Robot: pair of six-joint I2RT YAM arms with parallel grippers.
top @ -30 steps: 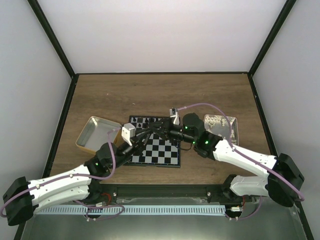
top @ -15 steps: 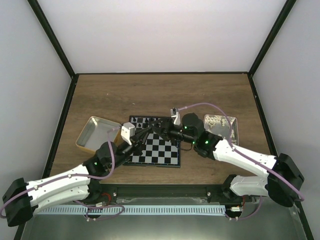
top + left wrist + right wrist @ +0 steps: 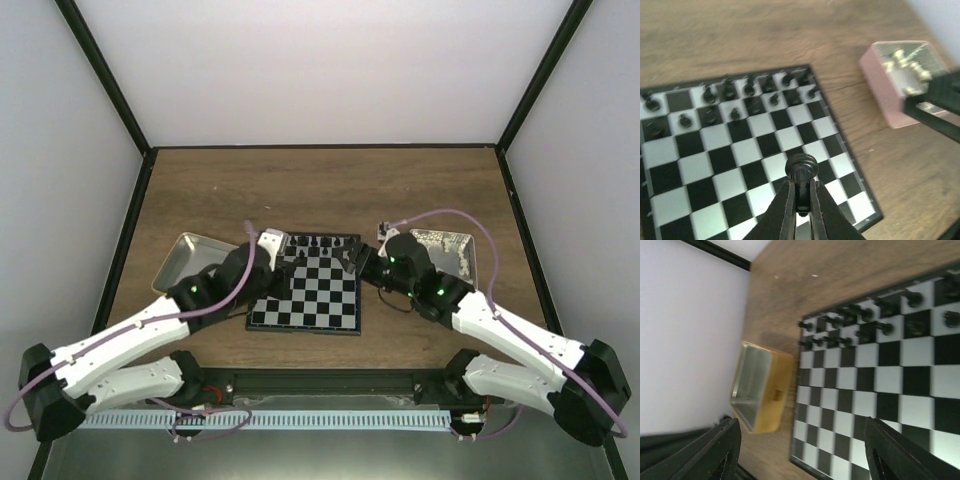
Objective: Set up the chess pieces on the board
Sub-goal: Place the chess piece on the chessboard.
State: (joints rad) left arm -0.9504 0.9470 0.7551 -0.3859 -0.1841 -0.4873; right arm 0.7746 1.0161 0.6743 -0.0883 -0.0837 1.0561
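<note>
The left fingers [image 3: 784,212] are narrow, pinched on one black piece [image 3: 801,170] whose round head stands just above their tips; from above, this arm sits at the far left corner of the board [image 3: 305,300]; the right fingers [image 3: 725,450] are spread wide with nothing between them, at the board's far right edge; the other chess pieces [image 3: 730,97] stand in the two far rows of the board, the near squares bare; the board lies flat on the wooden desk [image 3: 320,190] between a yellow-rimmed tray [image 3: 185,262] on its left and a pinkish tray [image 3: 447,250] on its right; pale bits lie in the pinkish tray, too blurred to name.
</note>
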